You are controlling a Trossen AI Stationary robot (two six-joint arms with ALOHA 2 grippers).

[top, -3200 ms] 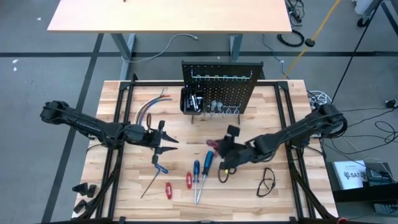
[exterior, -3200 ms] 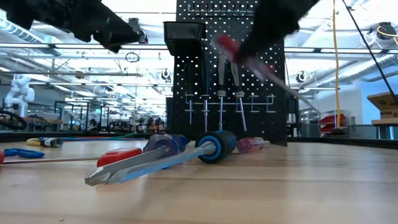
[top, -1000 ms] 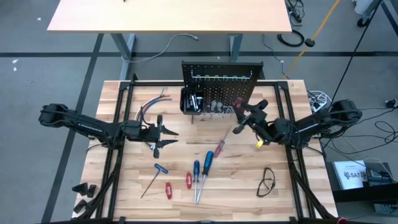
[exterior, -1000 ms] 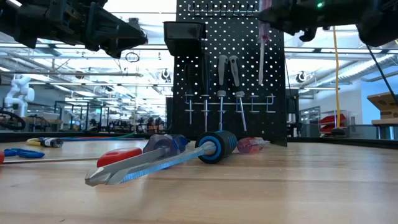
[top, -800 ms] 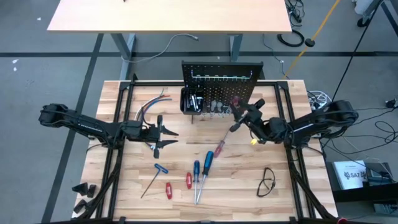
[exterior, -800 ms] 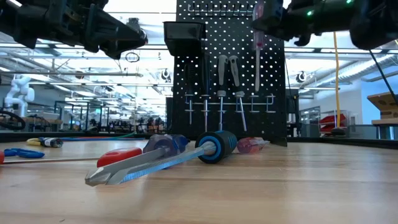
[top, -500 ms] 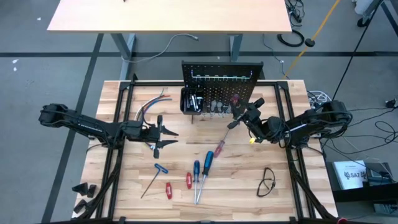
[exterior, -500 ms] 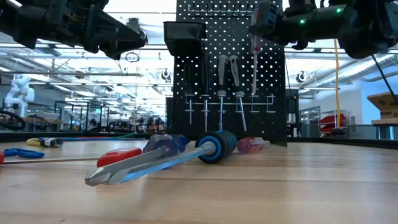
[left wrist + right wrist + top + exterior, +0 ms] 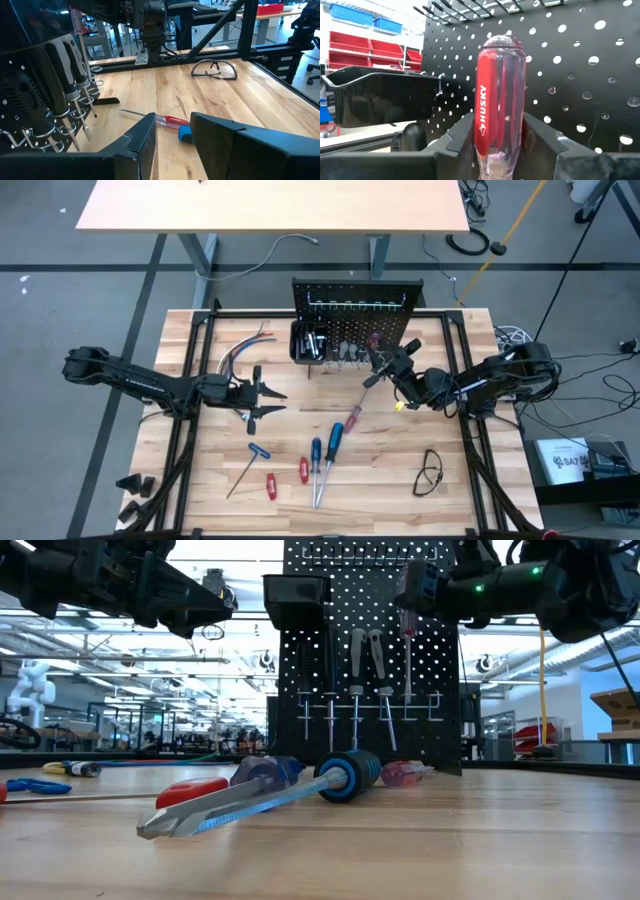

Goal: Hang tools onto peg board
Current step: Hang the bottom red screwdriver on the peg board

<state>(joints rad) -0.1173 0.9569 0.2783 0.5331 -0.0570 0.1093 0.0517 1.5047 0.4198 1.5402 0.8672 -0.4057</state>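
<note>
Red-and-clear screwdriver (image 9: pixel 499 105) held up in front of the black peg board (image 9: pixel 357 320).

The right gripper (image 9: pixel 392 366) clamps its handle between both fingers, close before the board's holes beside the small black bin (image 9: pixel 380 97). The left gripper (image 9: pixel 262 400) hangs well away from the board, fingers parted, holding nothing. More tools (image 9: pixel 322 456) lie on the wooden table (image 9: pixel 400 490) before the board.
</note>
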